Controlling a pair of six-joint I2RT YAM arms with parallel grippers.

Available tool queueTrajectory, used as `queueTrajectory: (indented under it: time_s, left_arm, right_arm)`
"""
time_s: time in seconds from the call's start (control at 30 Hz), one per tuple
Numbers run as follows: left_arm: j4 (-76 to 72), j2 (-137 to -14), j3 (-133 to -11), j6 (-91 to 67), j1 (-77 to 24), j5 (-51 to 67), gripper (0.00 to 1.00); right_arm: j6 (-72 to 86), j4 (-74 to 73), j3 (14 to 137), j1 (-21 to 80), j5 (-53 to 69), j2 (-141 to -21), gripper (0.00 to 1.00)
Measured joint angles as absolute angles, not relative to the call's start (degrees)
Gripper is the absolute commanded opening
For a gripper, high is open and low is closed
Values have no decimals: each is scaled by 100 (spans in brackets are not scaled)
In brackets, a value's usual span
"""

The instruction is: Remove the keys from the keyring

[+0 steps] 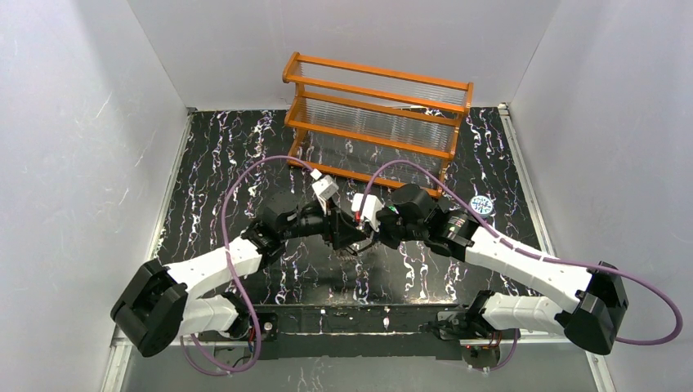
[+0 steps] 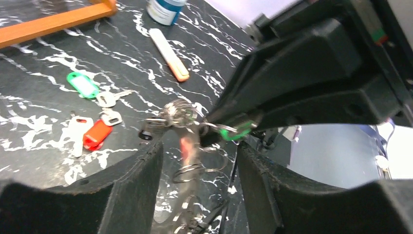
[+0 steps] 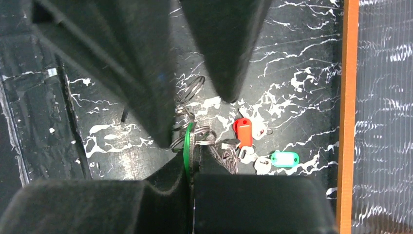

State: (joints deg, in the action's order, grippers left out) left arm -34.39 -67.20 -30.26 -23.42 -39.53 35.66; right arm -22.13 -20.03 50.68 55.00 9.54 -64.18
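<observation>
My right gripper [image 3: 191, 158] is shut on a green key head [image 3: 187, 145], held edge-on above the table. From the green head [image 2: 234, 132] hangs the keyring [image 2: 178, 112], a bunch of silvery wire rings, with a blurred red piece [image 2: 187, 148] below it. My left gripper [image 2: 199, 151] is open, its fingers either side of the dangling rings without closing on them. Loose keys lie on the table: one with a green tag [image 2: 83, 84] and one with a red tag [image 2: 96, 134], the same red tag [image 3: 243, 130] and green tag [image 3: 285, 158] showing from the right wrist. Both grippers meet at mid-table [image 1: 358, 235].
An orange rack [image 1: 376, 106] stands at the back of the black marbled table. A blue-white lid [image 1: 482, 204] lies at the right. A clear tube with an orange cap [image 2: 168, 53] and a small jar [image 2: 164, 9] lie beyond the keys.
</observation>
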Motion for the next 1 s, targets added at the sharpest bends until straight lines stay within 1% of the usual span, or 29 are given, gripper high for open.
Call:
queueTrajectory:
  time_s: [0.1, 0.2, 0.33, 0.43, 0.57, 0.77, 1.0]
  left_arm:
    - [-3614, -6812, -2969, -2416, -4235, 3542, 46]
    - [-3623, -6700, -2749, -2392, -4388, 3463, 43]
    - [-3197, -5940, -2320, -2126, -4442, 3116, 42]
    - [-2939, -5140, -2119, -1859, -4445, 2768, 45]
    - [-3033, -4698, -2093, -1627, -4449, 2436, 47]
    - [-3068, -5155, -2233, -1267, -4449, 2290, 43]
    - [-3170, -5712, -2580, -731, -4449, 2727, 43]
  right_arm:
    - [-2102, -1931, 4989, 5428, 827, -6394, 1]
    - [-1979, -1892, 4943, 5290, 657, -6316, 1]
    - [-1898, -1791, 4906, 5137, 552, -6165, 1]
    - [-1898, -1776, 4893, 5122, 604, -6071, 1]
    - [-1942, -1780, 4890, 5122, 742, -6036, 1]
    - [-2010, -1815, 4890, 5120, 915, -6036, 1]
    - [-2104, -1986, 4890, 5122, 1079, -6034, 1]
